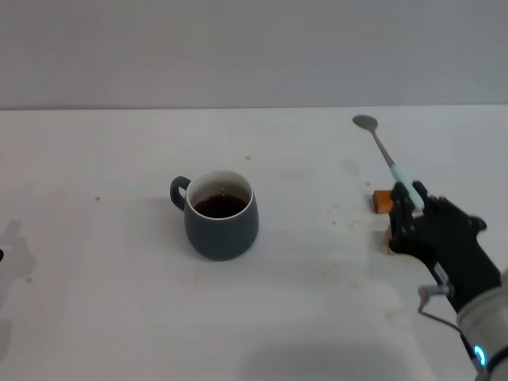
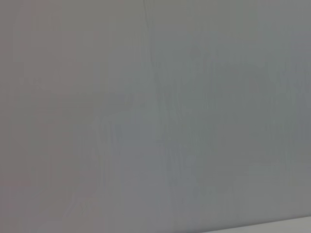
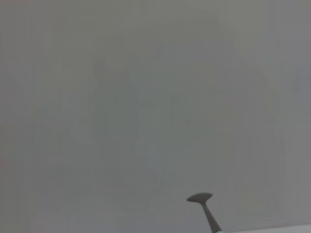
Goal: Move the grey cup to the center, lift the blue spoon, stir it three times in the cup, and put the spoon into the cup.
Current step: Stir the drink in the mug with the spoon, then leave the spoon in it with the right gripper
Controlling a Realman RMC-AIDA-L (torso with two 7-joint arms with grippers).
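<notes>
The grey cup [image 1: 221, 225] stands near the middle of the white table [image 1: 111, 309], its handle toward the left and dark liquid inside. To its right, my right gripper [image 1: 409, 200] is shut on the pale blue handle of the blue spoon [image 1: 382, 148]. The spoon is lifted and tilted, with its metal bowl pointing away toward the back of the table. In the right wrist view the blue spoon [image 3: 206, 207] shows only its bowl and neck against the plain wall. My left gripper is out of view.
A small wooden block [image 1: 382, 202] lies just left of the right gripper, and a second block [image 1: 389, 238] is partly hidden under it. A grey wall rises behind the table's far edge.
</notes>
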